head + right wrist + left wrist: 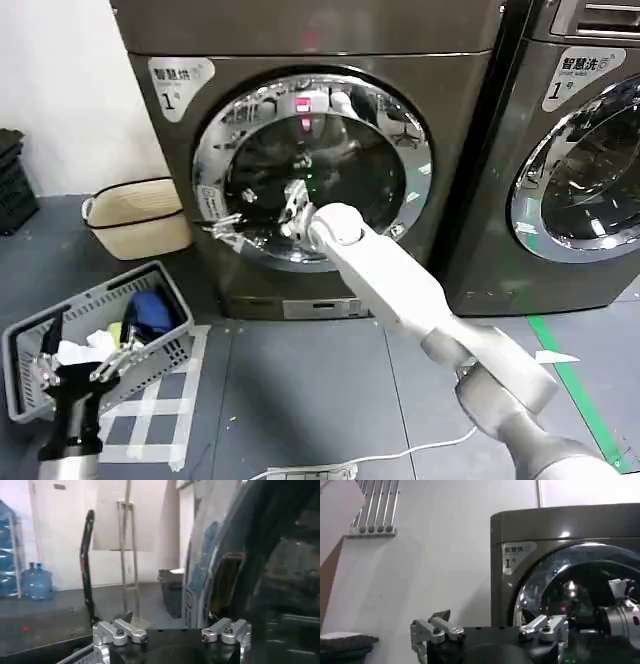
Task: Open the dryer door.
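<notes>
The dryer (300,40) is a grey front-loader, and its round glass door (315,170) has a chrome ring and looks shut against the front. My right arm reaches up from the lower right. Its gripper (262,215) is open at the left side of the door ring, by the handle recess (227,580). In the right wrist view the right gripper (170,617) has spread fingers, one tip (214,619) close to the door's edge, with nothing between them. My left gripper (80,362) hangs open low at the left; the left wrist view shows that gripper (485,616) facing the dryer (545,530) from a distance.
A second machine (580,170) stands right of the dryer. A wicker basket (135,215) sits on the floor at the dryer's left. A grey laundry basket (165,355) with clothes lies under my left gripper. A green tape line (570,390) and a white cable (400,455) cross the floor.
</notes>
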Robot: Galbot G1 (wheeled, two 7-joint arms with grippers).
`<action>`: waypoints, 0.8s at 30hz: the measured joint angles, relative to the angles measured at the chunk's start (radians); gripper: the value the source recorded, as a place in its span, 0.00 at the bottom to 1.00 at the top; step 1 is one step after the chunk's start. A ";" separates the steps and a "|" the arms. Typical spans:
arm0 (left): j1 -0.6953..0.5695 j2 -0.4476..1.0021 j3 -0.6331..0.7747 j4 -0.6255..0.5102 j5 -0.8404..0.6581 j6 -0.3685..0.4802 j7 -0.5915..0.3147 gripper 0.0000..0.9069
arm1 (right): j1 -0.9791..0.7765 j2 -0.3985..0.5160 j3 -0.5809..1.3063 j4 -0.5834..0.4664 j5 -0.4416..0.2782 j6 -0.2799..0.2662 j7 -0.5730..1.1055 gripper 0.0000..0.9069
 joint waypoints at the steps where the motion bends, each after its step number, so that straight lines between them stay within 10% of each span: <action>1: -0.001 0.000 0.000 0.000 0.000 0.000 0.001 1.00 | -0.003 -0.005 -0.004 0.009 0.008 -0.003 -0.002 1.00; 24: -0.004 0.018 -0.010 0.018 -0.005 0.040 0.013 1.00 | -0.088 -0.264 -0.075 0.429 0.192 -0.073 -0.009 1.00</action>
